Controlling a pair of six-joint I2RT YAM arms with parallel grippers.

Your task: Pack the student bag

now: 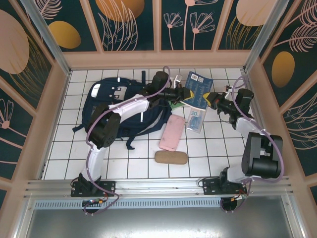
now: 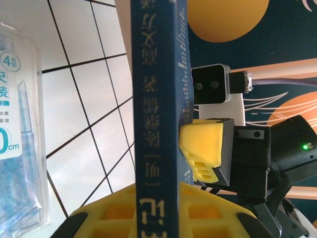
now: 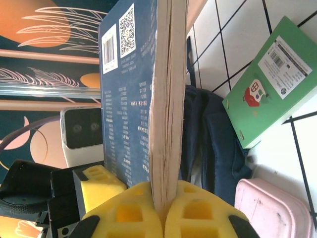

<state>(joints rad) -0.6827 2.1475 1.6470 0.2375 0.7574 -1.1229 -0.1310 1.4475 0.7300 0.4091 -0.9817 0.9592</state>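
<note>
Closest to the arm bases, a brown pouch [image 1: 171,157] lies on the white tiled counter [image 1: 213,148]. Just past it, toward 12 o'clock, lies a pink case [image 1: 172,131]. A clear ruler pack [image 1: 195,120] sits at the case's 2 o'clock. A green book [image 1: 176,104] lies a little farther back, partly under the grippers.

Over these things, both grippers meet on one blue book [image 1: 200,85]. The left gripper [image 1: 184,94] is clamped on the book's 9 o'clock end, with the spine between its yellow pads. The right gripper [image 1: 212,99] is squeezed tight on the 3 o'clock end, with the page edges between its pads. The book looks lifted off the counter.

The student bag [image 1: 104,99] lies flat on the counter at 9 o'clock from the book, and quite near it. Its long side runs from 9 o'clock to 3 o'clock. The left arm reaches right across the bag. That puts the left gripper on the bag's side of the book, so it is the nearer one.

I think the book has to travel toward 9 o'clock to get into the bag. The left gripper looks best placed to carry it there. I cannot tell where the bag's opening is, or if it is open.
</note>
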